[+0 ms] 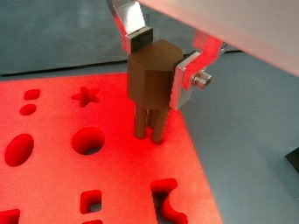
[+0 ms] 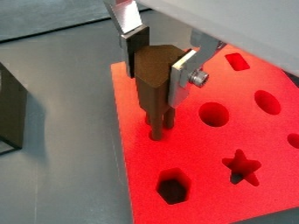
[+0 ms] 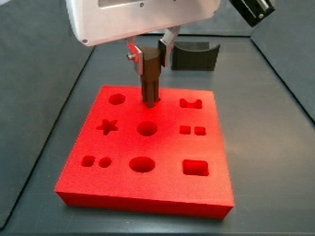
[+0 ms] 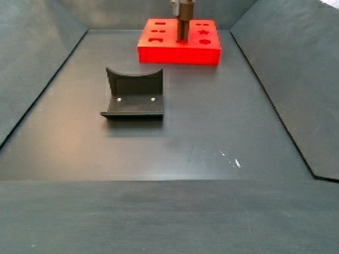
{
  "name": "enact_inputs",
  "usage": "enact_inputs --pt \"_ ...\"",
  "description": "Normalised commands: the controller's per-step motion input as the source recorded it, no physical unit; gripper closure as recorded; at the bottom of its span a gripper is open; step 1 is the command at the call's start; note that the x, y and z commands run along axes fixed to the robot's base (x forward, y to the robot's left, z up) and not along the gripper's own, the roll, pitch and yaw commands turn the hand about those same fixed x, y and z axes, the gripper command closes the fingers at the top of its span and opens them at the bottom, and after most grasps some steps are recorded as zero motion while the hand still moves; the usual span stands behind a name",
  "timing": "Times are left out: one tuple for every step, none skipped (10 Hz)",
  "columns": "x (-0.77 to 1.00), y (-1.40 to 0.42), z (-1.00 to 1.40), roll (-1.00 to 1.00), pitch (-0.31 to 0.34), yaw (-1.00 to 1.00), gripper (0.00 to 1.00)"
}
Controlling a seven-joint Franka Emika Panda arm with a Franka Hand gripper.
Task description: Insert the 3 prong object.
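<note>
My gripper is shut on the 3 prong object, a small dark brown block held upright with its thin prongs pointing down. It also shows in a wrist view. The prong tips meet the top of the red board near one edge; I cannot tell whether they sit in holes. In a side view the gripper holds the object over the back middle of the red board. In a side view the object stands on the board at the far end.
The red board has several shaped cut-outs: a star, a hexagon and round holes. The fixture stands on the dark floor behind the board, and it also shows in a side view. Dark walls ring the floor.
</note>
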Motion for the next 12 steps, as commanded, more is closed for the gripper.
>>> enact_inputs --pt "0.01 0.00 -0.05 0.00 0.000 0.03 1.00" --pt "0.22 0.00 -0.08 0.02 0.047 0.00 1.00" --pt "0.41 0.00 -0.15 0.05 0.141 0.00 1.00" --pt "0.39 0.00 -0.11 0.07 0.193 -0.08 1.00" --pt "0.25 0.00 -0.13 0.06 0.177 -0.12 1.00" --pt "0.09 0.00 -0.16 0.02 0.121 -0.05 1.00" --pt "0.00 0.00 -0.27 0.04 0.114 -0.03 1.00" --pt "0.06 -0.09 -0.43 0.14 0.196 -0.09 1.00" --pt "0.09 -0.13 -0.54 0.22 0.234 -0.12 1.00" --pt "0.09 -0.10 -0.48 0.23 0.257 -0.13 1.00" --pt "0.10 -0.08 -0.46 0.24 0.261 -0.14 1.00" --pt "0.14 -0.08 -0.45 0.25 0.267 -0.15 1.00"
